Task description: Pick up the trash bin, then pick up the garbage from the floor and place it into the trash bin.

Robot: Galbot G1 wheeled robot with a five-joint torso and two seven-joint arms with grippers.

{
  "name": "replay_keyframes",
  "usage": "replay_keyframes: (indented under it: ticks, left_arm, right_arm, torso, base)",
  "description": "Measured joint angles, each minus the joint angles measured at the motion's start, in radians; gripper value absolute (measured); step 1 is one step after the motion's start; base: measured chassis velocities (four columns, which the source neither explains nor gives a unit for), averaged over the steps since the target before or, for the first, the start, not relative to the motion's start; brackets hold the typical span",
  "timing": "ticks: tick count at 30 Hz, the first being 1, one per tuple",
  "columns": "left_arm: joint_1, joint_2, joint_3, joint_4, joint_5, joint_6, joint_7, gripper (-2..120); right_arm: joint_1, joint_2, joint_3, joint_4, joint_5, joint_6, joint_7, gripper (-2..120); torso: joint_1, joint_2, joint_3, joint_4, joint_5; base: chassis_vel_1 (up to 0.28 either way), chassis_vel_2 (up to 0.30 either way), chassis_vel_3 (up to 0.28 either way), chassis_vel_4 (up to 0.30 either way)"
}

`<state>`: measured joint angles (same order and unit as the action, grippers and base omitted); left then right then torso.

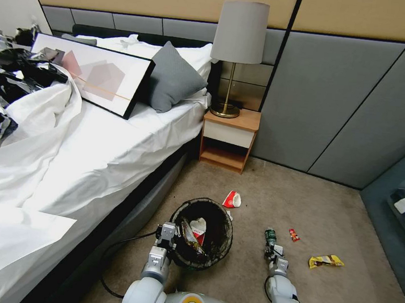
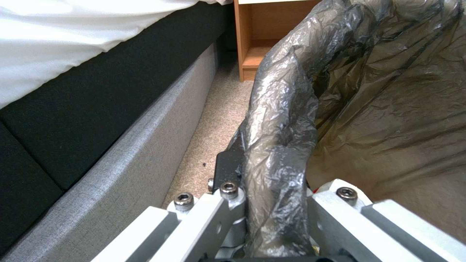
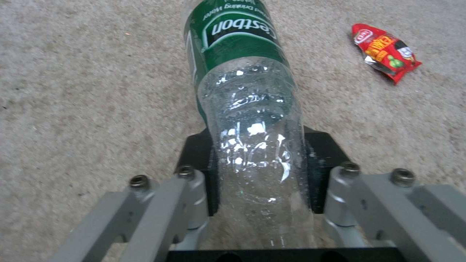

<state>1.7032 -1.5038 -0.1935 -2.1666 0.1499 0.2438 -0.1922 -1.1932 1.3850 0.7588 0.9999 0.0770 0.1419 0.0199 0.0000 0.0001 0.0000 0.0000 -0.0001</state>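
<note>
You have the trash bin [image 1: 202, 233] on the carpet at centre, the bed [image 1: 90, 159] at its 9 o'clock. The left gripper [image 1: 168, 237] clamps its rim at 9 o'clock; a cup [image 1: 198, 228] lies inside. At the bin's 1 o'clock lies another cup [image 1: 232, 199], just beside the rim. At its 3 o'clock the right gripper [image 1: 271, 249] grasps the bottle [image 1: 270, 236]. A small wrapper [image 1: 293, 235] lies at the bottle's 3 o'clock, a larger wrapper [image 1: 326, 261] at its 4. The nightstand [image 1: 228, 139] stands at the bin's 12, a lamp [image 1: 237, 54] on it.
</note>
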Motion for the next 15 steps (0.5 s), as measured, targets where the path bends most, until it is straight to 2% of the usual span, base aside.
replay_keyframes:
  ticks: [10,11,14,15]
  left_arm:
    - [0.000,0.000,-0.001,-0.001,-0.001,0.000,0.000,1]
    - [0.000,0.000,-0.002,-0.001,-0.001,0.000,0.000,1]
    - [0.000,0.000,-0.002,-0.001,-0.001,0.000,0.000,1]
    - [0.000,-0.001,-0.002,0.002,-0.001,0.000,0.000,1]
  right_arm:
    - [-0.019,0.003,0.000,0.035,-0.003,0.009,0.002,25]
    - [-0.044,0.004,-0.005,0.100,0.005,0.019,0.005,25]
    - [-0.064,0.006,-0.011,0.164,0.009,0.044,0.006,25]
    - [-0.088,0.009,-0.017,0.247,0.005,0.086,0.004,25]
  torso:
    - [0.000,0.000,0.000,0.0000,0.0006]
    - [0.000,0.000,0.000,-0.0002,0.0002]
    - [0.000,0.000,0.000,-0.0003,0.0002]
    - [0.000,0.000,0.000,0.0002,0.0000]
  base:
    - [0.000,0.000,0.000,0.000]
    - [0.000,0.000,0.000,0.000]
    - [0.000,0.000,0.000,0.000]
    - [0.000,0.000,0.000,0.000]
